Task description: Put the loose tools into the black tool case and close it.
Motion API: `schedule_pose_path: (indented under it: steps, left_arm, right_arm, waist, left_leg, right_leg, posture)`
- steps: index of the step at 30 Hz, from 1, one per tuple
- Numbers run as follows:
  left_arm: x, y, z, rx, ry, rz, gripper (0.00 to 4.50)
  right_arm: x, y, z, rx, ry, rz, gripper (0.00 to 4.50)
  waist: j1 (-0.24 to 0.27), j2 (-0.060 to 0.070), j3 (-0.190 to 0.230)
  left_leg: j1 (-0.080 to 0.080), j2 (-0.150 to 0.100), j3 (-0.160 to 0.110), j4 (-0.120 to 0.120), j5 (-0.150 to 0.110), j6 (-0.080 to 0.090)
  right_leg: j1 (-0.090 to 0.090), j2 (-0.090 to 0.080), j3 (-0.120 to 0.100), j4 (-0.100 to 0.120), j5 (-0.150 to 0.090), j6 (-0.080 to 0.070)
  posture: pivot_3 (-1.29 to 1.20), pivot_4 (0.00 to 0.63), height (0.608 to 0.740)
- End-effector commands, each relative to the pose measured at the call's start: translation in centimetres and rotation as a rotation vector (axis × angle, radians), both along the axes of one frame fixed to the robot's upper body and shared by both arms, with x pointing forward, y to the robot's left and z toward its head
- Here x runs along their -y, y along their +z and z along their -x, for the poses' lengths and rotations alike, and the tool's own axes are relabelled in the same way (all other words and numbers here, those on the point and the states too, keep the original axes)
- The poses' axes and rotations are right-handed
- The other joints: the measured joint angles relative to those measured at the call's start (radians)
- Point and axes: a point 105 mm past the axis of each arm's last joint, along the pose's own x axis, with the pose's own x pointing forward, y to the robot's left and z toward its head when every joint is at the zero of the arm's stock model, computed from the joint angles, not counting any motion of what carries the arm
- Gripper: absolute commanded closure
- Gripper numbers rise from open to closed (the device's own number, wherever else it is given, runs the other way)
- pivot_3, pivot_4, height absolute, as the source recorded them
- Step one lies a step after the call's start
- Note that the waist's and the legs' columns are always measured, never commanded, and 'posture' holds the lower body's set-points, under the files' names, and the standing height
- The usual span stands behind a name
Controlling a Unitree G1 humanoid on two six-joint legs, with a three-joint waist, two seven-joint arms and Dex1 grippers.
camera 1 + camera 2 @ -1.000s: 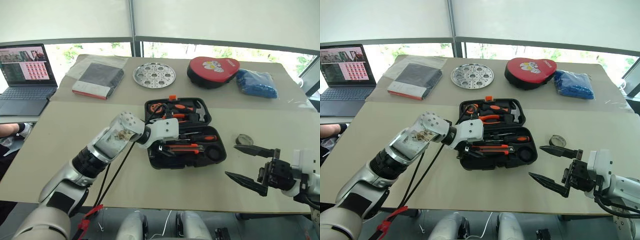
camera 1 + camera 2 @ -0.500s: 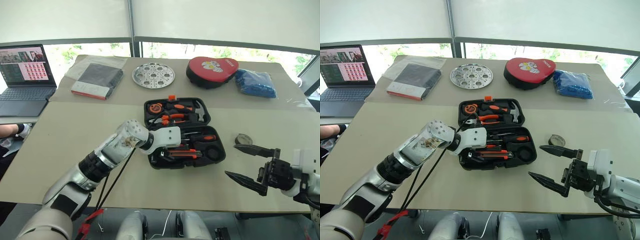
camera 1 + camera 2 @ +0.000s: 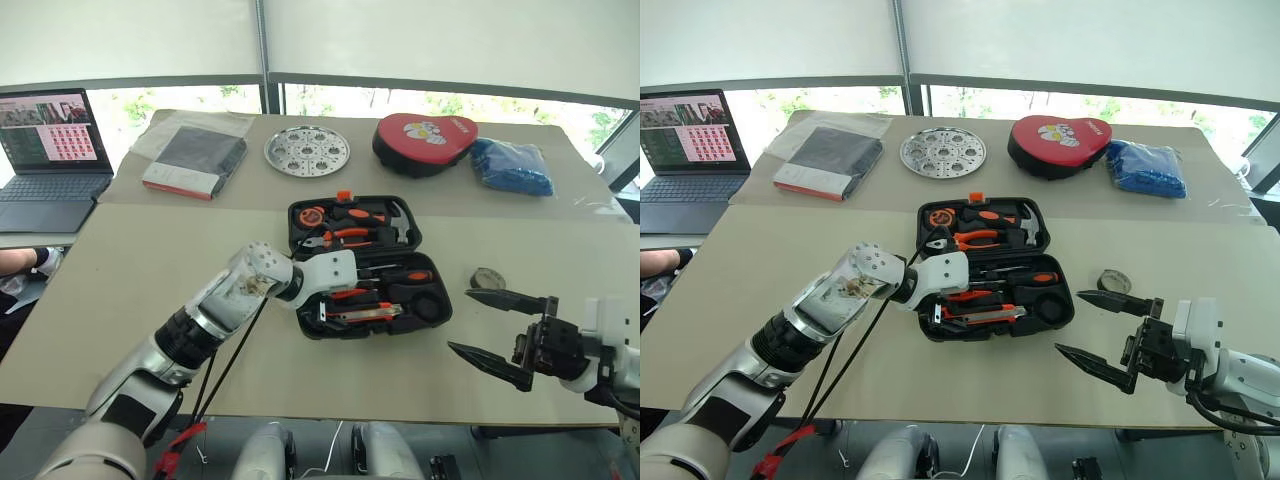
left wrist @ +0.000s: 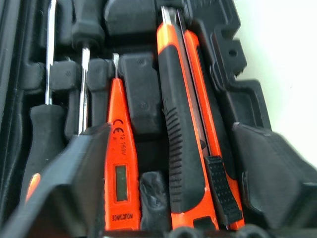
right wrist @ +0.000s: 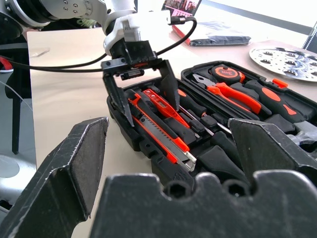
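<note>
Since a second ago: left gripper (image 5: pixel 141 74) sunk lower over black tool case (image 3: pixel 432 318), fingers now spread wide, holding nothing. Looks like tool just let go. Inside near half: orange tester screwdriver (image 4: pixel 120 168), utility knife (image 4: pixel 181 129). Tape roll (image 3: pixel 489 278) waiting on table beside case. Right gripper (image 3: pixel 492 329) spread, empty. Lid open.

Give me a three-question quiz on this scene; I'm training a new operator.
1. True or false: the black tool case lies open.
2. Which hand is over the case? A) left hand B) right hand
3. Which loose tool lies on the table outside the case, near the right hand?

Key: 1 true. 2 A; its fingers straddle the utility knife and tester screwdriver. 3 the tape roll.
</note>
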Motion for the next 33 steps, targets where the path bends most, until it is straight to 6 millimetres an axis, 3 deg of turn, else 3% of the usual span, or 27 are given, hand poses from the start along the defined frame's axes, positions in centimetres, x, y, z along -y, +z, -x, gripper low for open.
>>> schedule_pose_path:
  steps: [1, 4, 5, 6, 10, 16, 22, 26, 29, 33]
  left_arm:
    - [-0.4, 3.3, -0.2, 0.065, -0.057, 0.158, 0.04]
    - [-1.3, 3.8, -0.1, 0.087, -0.098, 0.217, 0.04]
    - [-1.4, 3.8, -0.3, 0.102, -0.091, 0.23, 0.56]
    - [-1.6, 3.5, -0.1, 0.083, -0.097, 0.233, 0.74]
    - [-2.3, 1.6, -0.3, 0.101, -0.093, 0.266, 2.28]
    - [-1.5, -0.9, 0.3, 0.047, -0.103, 0.307, 4.46]
    - [-0.7, -2.3, -0.8, 0.084, -0.065, 0.234, 4.46]
    - [-0.8, -4.9, -0.8, 0.0, -0.02, 0.112, 4.46]
    - [-1.8, -8.0, 0.5, -0.156, -0.002, -0.056, 4.46]
    - [-1.7, -8.8, 1.2, -0.168, -0.014, -0.106, 4.46]
  right_arm:
    - [-0.2, 0.6, 0.0, 0.028, 0.002, -0.011, 0.0]
    - [-0.1, 0.4, -0.1, 0.031, -0.007, -0.017, 0.0]
    - [0.0, 0.4, -0.2, 0.032, -0.01, -0.018, 0.0]
    - [0.0, 0.4, -0.2, 0.034, -0.014, -0.019, 0.0]
    - [0.3, 0.2, -0.5, 0.048, -0.051, -0.02, 0.0]
    - [0.8, -0.2, -0.3, 0.042, -0.077, -0.018, 0.0]
    - [0.9, -0.2, -0.2, 0.039, -0.076, -0.016, 0.0]
    - [0.8, -0.2, -0.2, 0.036, -0.073, -0.017, 0.0]
    - [0.7, -0.2, -0.1, 0.029, -0.07, -0.016, 0.0]
    - [0.8, -0.1, -0.2, 0.032, -0.075, -0.014, 0.0]
  waist:
    - [-0.002, 0.0, 0.0]
    - [-0.007, 0.0, 0.0]
    - [-0.007, 0.0, 0.0]
    - [-0.006, 0.0, 0.0]
    - [-0.006, 0.001, 0.0]
    - [-0.001, 0.001, 0.0]
    - [-0.002, 0.001, 0.0]
    - [-0.003, 0.001, -0.001]
    - [-0.001, 0.002, -0.006]
    - [-0.005, 0.003, -0.015]
  left_leg:
    - [0.0, 0.0, 0.0, 0.0, 0.0, 0.0]
    - [0.001, 0.0, 0.0, 0.0, 0.0, 0.0]
    - [0.001, 0.0, 0.0, 0.0, 0.0, 0.0]
    - [0.001, 0.0, 0.0, 0.0, 0.0, 0.0]
    - [0.001, 0.0, 0.0, 0.0, 0.0, 0.0]
    - [0.001, 0.0, 0.0, 0.001, 0.0, 0.0]
    - [0.001, 0.0, 0.0, 0.001, 0.0, 0.0]
    - [0.002, 0.0, 0.0, 0.001, 0.0, 0.0]
    - [0.002, 0.0, 0.0, 0.001, 0.0, 0.001]
    - [0.005, 0.0, 0.0, 0.0, -0.001, 0.001]
  right_leg:
    - [0.0, 0.0, 0.0, 0.0, 0.0, 0.0]
    - [0.0, 0.0, 0.0, 0.001, 0.0, 0.0]
    - [0.0, 0.0, 0.0, 0.001, 0.0, 0.0]
    - [0.0, 0.0, 0.0, 0.001, 0.0, 0.0]
    - [0.001, 0.0, 0.0, 0.001, 0.0, 0.0]
    - [0.001, 0.0, 0.0, 0.001, 0.0, 0.0]
    - [0.001, 0.0, 0.0, 0.001, 0.0, 0.0]
    - [0.002, 0.0, 0.0, 0.001, 0.0, 0.0]
    - [0.003, 0.0, 0.0, 0.0, 0.001, 0.0]
    - [0.006, 0.0, 0.0, 0.0, 0.0, 0.001]
  posture:
    - [0.0, 0.15, 0.74]
    - [0.0, 0.15, 0.74]
    - [0.0, 0.15, 0.74]
    - [0.0, 0.15, 0.74]
    - [0.0, 0.15, 0.74]
    - [0.0, 0.15, 0.74]
    - [0.0, 0.15, 0.74]
    - [0.0, 0.15, 0.74]
    - [0.0, 0.15, 0.74]
    - [0.0, 0.15, 0.74]
